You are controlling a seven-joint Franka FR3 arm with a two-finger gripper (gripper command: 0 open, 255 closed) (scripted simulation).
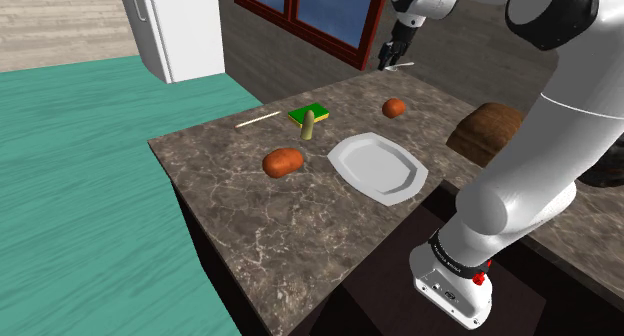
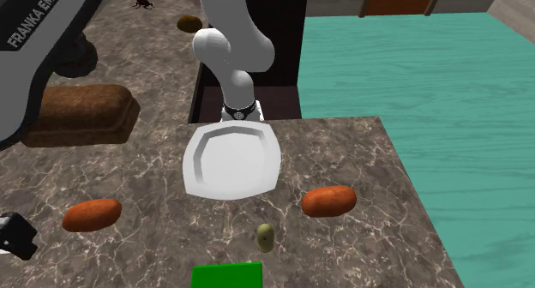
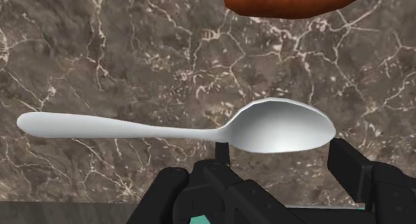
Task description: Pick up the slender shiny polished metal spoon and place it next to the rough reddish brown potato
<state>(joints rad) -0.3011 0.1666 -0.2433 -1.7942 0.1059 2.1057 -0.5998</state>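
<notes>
My black gripper (image 1: 393,56) hangs high above the far side of the marble counter (image 1: 250,224), shut on a pale shiny spoon (image 1: 397,67). In the wrist view the spoon (image 3: 167,129) lies crosswise between the fingers of the gripper (image 3: 283,151), one finger where handle meets bowl and the other at the bowl's tip. Just beyond the spoon's bowl lies a reddish brown potato (image 3: 293,1), well below it on the counter. That smaller potato (image 1: 394,107) (image 2: 92,214) sits near the bread. A larger reddish brown one (image 1: 283,162) (image 2: 329,201) lies on the other side of the plate.
A white plate (image 1: 378,167) (image 2: 231,158) sits mid-counter. A brown bread loaf (image 1: 485,132) (image 2: 81,115) lies near the arm. A green block (image 1: 309,113), a small olive object (image 1: 311,125) and a thin pale stick (image 1: 257,119) lie toward the far edge. A white fridge (image 1: 175,29) stands beyond.
</notes>
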